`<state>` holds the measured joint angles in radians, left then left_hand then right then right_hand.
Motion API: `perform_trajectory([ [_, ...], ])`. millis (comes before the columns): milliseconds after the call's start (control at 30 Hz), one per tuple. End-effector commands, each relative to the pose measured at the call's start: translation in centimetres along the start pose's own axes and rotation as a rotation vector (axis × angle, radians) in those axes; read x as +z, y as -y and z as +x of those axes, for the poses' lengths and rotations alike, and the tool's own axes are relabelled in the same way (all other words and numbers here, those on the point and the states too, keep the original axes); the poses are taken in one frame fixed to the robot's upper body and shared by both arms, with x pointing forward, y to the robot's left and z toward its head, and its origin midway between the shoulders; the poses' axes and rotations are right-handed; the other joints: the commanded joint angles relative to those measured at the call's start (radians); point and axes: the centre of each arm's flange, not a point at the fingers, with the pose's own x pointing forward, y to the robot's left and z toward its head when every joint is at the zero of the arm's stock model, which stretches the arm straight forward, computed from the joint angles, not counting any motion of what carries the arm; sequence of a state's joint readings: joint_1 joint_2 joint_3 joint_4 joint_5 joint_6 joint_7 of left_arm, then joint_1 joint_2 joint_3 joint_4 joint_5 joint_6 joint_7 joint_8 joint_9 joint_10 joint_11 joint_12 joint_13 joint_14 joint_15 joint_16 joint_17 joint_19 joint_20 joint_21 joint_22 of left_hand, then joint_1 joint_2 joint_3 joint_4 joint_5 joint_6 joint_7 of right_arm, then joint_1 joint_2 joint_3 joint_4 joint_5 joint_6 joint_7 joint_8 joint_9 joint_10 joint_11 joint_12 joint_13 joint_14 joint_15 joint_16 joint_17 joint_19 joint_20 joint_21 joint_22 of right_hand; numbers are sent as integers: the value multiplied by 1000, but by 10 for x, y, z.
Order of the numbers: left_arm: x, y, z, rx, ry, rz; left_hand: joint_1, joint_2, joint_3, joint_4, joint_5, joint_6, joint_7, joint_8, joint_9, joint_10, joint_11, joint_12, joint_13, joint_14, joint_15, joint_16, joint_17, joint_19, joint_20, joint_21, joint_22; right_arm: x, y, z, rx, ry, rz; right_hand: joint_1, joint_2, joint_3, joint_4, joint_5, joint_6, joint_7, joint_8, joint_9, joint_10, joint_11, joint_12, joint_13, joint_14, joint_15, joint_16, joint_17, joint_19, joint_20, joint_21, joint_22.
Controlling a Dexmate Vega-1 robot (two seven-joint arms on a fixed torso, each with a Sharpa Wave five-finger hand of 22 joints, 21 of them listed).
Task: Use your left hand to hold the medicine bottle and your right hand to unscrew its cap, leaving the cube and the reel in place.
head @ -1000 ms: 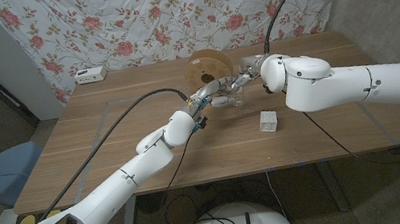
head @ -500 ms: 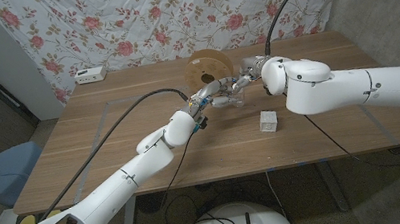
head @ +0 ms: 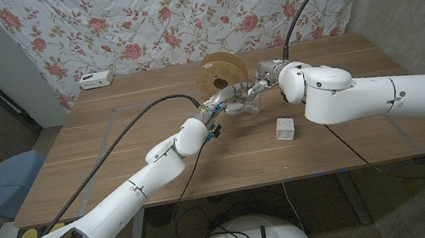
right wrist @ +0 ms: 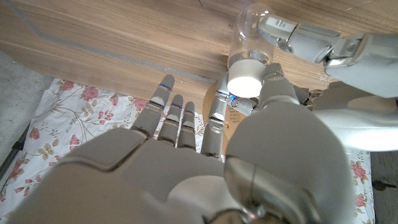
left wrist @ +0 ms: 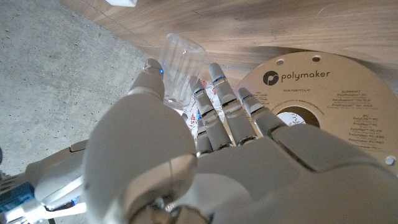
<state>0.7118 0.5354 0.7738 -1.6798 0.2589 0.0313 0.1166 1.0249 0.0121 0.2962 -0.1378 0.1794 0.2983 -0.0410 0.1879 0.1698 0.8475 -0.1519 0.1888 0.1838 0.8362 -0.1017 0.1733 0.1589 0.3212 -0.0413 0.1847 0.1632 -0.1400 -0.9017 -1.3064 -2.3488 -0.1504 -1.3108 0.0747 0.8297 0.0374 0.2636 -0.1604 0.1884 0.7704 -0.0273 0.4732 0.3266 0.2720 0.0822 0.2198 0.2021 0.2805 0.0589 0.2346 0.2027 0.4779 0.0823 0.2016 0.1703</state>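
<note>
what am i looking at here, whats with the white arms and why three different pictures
This is a two-armed robot at a wooden table. One picture looks down from its head; the other two come from cameras on each wrist, so they look turned. The left hand holds a clear medicine bottle. The right hand is at its white cap, thumb touching it. Also on the table: a filament reel behind the hands, a small white cube in front, and a white box at the far corner.
</note>
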Motion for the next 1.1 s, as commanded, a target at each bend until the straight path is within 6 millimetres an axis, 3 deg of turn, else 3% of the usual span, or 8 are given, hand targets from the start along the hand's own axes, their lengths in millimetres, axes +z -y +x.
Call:
perform_trajectory([
  [33, 0, 1, -2, 0, 0, -3, -9, -2, 8, 0, 4, 3, 0, -3, 5, 3, 1, 3, 2, 6, -101, -3, 0, -6, -90, 0, 3, -1, -2, -1, -18, 14, 22, 28, 9, 10, -6, 7, 25, -9, 14, 7, 16, -2, 5, 4, 6, -6, 6, 2, 8, 3, 5, 1],
  [500, 0, 1, -1, 1, 6, -4, -10, -1, 13, 0, 4, 4, 1, -2, 5, 3, -1, 3, 2, 7, -100, -2, 0, -6, -90, 0, 3, -3, -1, -2, -30, 32, 66, 66, 25, 27, -12, 7, 21, -24, 15, 0, 36, -18, 4, 3, 21, -31, 11, 3, 11, -3, 1, 1],
  [567, -1, 1, -1, 0, 5, -3, -11, -1, 13, 0, 4, 5, 1, -2, 5, 5, 1, 4, 2, 7, -99, -2, 0, -5, -91, 0, 3, -4, -1, -2, -22, 34, 74, 95, 32, 40, -20, 7, 17, -25, 13, -3, 37, -17, 1, 3, 22, -34, 9, 2, 10, -5, 0, 1],
  [733, -1, 0, -1, 1, 5, -2, -12, -1, 14, 0, 4, 4, 0, -2, 5, 3, -2, 3, 2, 8, -100, -2, 0, -5, -91, 0, 3, -5, -1, 0, -4, 43, 90, 143, 41, 62, -26, 5, 4, -33, 5, -10, 34, -24, -5, 3, 21, -36, 4, -1, 5, -9, -4, 1],
  [1100, 0, 1, -2, 1, 5, -3, -14, -1, 17, 0, 4, 4, 0, -3, 5, 5, 0, 4, 2, 9, -100, -2, 0, -5, -91, 0, 3, -10, -1, 1, 46, 61, 133, 191, 57, 84, -21, 7, -42, -50, -20, -22, 21, -33, -15, 4, 14, -40, -2, -1, 0, -18, -7, 1],
])
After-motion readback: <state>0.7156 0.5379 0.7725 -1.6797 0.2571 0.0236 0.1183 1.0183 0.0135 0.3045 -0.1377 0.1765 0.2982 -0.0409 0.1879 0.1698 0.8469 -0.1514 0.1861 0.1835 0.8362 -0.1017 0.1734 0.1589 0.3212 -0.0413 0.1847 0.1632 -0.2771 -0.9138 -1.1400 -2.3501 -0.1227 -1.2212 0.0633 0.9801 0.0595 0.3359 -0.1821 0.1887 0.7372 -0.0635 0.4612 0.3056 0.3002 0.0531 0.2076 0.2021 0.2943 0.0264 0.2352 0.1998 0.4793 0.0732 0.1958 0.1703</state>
